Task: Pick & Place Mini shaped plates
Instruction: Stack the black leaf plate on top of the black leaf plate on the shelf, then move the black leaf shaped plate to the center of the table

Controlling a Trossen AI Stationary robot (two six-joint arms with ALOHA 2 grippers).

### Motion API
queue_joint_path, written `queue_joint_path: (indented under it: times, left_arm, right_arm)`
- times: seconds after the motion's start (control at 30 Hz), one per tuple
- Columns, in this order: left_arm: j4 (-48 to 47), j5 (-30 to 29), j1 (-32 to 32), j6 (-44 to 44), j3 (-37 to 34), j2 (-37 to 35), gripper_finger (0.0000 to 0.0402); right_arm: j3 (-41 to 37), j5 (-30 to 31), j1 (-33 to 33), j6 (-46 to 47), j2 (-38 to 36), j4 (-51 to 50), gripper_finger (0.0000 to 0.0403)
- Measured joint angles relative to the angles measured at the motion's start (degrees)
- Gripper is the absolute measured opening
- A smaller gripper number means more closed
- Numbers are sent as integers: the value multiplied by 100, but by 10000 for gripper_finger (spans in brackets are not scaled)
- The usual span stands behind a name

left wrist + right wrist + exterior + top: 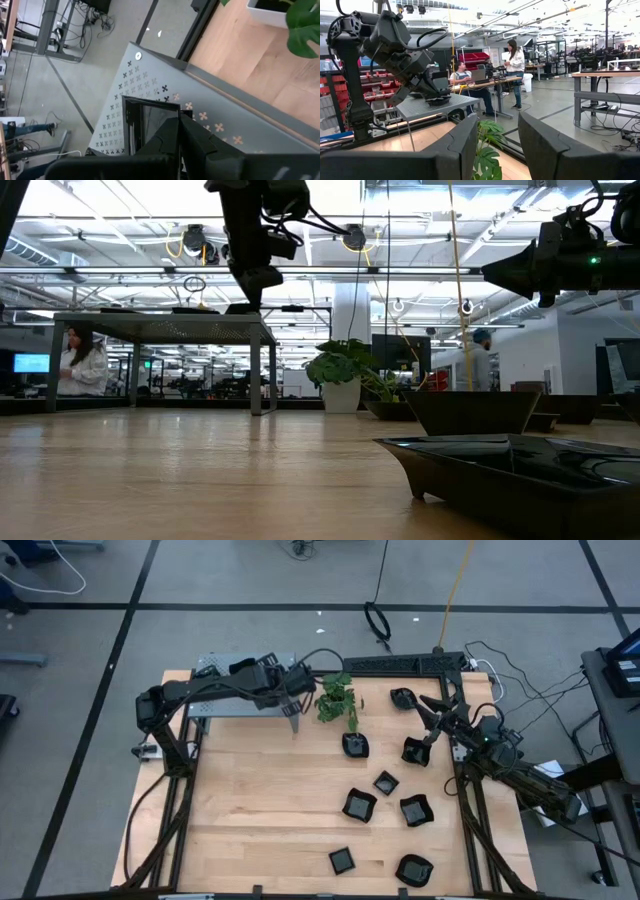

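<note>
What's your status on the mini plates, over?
Left claw shut, over a plate on the grey shelf. Right claw open, empty, above table plates. Plant beside shelf.

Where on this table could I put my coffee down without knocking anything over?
The widest bare wood is the table's left half, in front of the grey shelf and left of the potted plant. The right half is crowded: black plates lie scattered from the plant to the front edge, with only narrow gaps between them.

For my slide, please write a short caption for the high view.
Left pincer over the grey shelf; right pincer open among black mini plates beside a potted plant.
</note>
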Motion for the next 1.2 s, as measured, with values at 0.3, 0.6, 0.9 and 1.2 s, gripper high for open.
queue_joint_path:
  times: [0.3,0.6,0.9,1.2]
  left_arm:
    - [-295,-73,-61,-63,0,0,4]
    - [-490,-234,-61,-306,0,0,29]
    - [-486,-240,-61,-581,0,0,36]
    - [-474,-518,-61,-509,210,-81,115]
  right_arm:
    - [1,-1,0,1,0,-1,130]
    - [2,-2,-1,0,0,1,130]
    - [1,-2,-1,1,0,-1,130]
    - [2,-2,-1,0,0,0,130]
